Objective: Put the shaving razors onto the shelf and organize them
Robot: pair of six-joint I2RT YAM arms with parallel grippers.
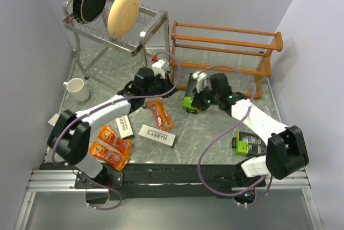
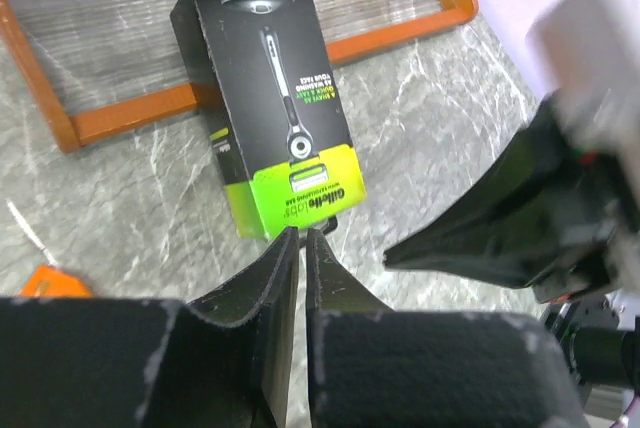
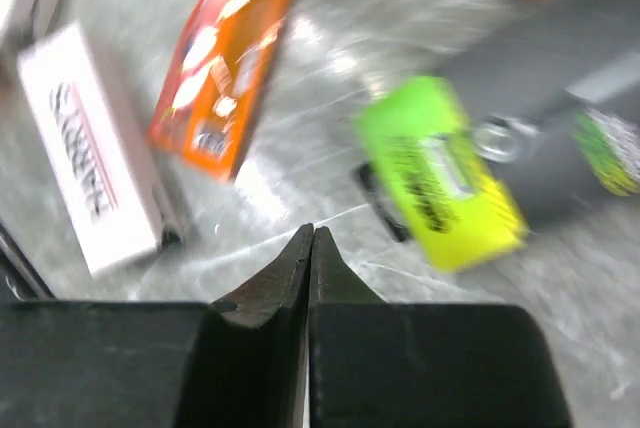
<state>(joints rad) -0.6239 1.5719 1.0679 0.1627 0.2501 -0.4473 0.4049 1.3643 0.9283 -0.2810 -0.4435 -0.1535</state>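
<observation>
While none of the razor packs I can see sits on the shelf (image 1: 226, 29), one black-and-lime pack (image 2: 275, 118) is closest to it. It rests on the table (image 1: 215, 133) with its dark top end towards the shelf and its green end towards the arms. Whether it lies flat or leans, I can't tell. To my eye that makes it the one being worked on.

The left gripper (image 2: 302, 238) is just short of the green end, its fingers all but pressed together with only a thin slit between them, and nothing in it. I'd guess it is lined up to nudge the pack or to spread around its narrow end.

The right gripper (image 3: 311, 233) is pressed fully together and empty. It hangs low over the table just beside the same pack, though its own view is blurred. With both arms crowding one pack, I'd worry about them knocking each other or tipping it.

Further out, the rest wait on the table. One orange pack (image 1: 160, 113) is near the middle, with two white boxes (image 1: 157, 135) marked HARRY'S below it. More orange packs (image 1: 110, 146) are by the left arm's base. A second black-and-lime pack (image 1: 249, 143) is near the right arm's base. A white mug (image 1: 77, 89) and a silver plate rack (image 1: 153, 23) stand off to the left, the rack right beside the shelf. The job looks barely begun.
</observation>
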